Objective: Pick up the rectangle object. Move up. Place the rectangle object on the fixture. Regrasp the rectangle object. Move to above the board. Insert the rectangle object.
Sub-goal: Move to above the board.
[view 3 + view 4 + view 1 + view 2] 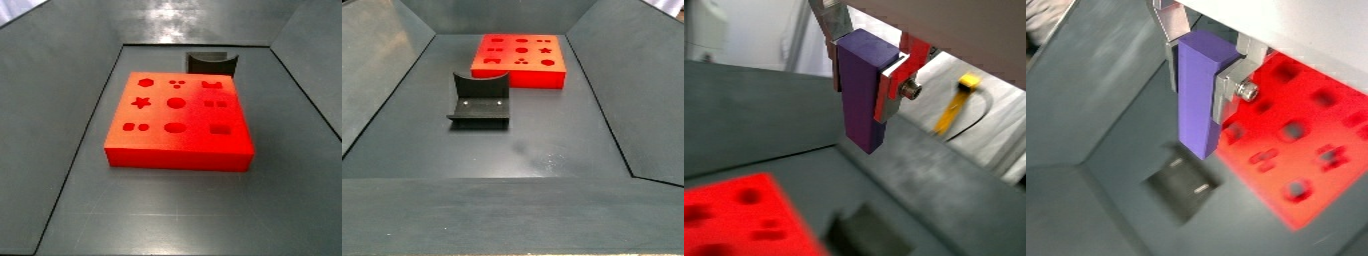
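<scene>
Purple, matte and elongated, the small rectangle object (861,92) hangs upright between the flat silver fingers (894,72) of the Franka arm's gripper (866,62), clamped near its upper end with only its lower part hanging free below the plates, clear of the dark grey floor (764,110). In that wrist view a blurred corner of the flat red-orange board (738,215) with its cut-outs shows low in the picture, a dark blocky shape that may be the fixture (871,235) lies near it, and a yellow cable (961,100) runs outside the bin wall. In a wrist view from the opposite side, the rectangle object (1196,92) again stands vertical in the gripper (1203,68), a silver finger (1229,88) pressed against its side; the board (1300,130) spreads beyond it, and the small black fixture (1189,182) sits on the floor below the block's free end. In a side view, the board (181,118) lies in the middle of the grey bin with the fixture (211,62) just behind it; neither gripper nor block is in frame. In a side view from the opposite end, the fixture (481,100) stands in front of the board (520,58), the two apart, and again the gripper is out of frame.
</scene>
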Controlling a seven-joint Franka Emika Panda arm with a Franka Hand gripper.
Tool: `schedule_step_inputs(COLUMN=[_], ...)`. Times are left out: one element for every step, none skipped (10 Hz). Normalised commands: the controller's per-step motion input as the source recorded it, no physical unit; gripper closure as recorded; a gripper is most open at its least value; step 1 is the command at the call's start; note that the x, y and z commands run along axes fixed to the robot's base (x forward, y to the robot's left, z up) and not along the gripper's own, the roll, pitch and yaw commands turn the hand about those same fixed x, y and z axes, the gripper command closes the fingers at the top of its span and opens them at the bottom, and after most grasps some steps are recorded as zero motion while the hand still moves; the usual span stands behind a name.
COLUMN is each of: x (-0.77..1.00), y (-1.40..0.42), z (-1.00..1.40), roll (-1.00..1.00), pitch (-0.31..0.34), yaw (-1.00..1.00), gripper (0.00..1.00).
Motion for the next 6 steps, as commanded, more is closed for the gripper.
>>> schedule_step_inputs(x=[-0.8,-0.84,-0.6,-0.38,-0.22,-0.12], y=[-1.0,-1.0,-0.66,-0.36,-0.18,-0.08], z=[0.23,0.23,0.15,0.08,0.03,0.03], roll=[-1.0,-1.0,-1.0,-1.0,-1.0,-0.86], pitch=[-0.034,-0.037,-0.039,-0.039,-0.029,-0.021], yaw=[-0.1,-0.1,-0.1,-0.1,-0.09,-0.07], gripper=[1.0,1.0,1.0,1.0,1.0,1.0])
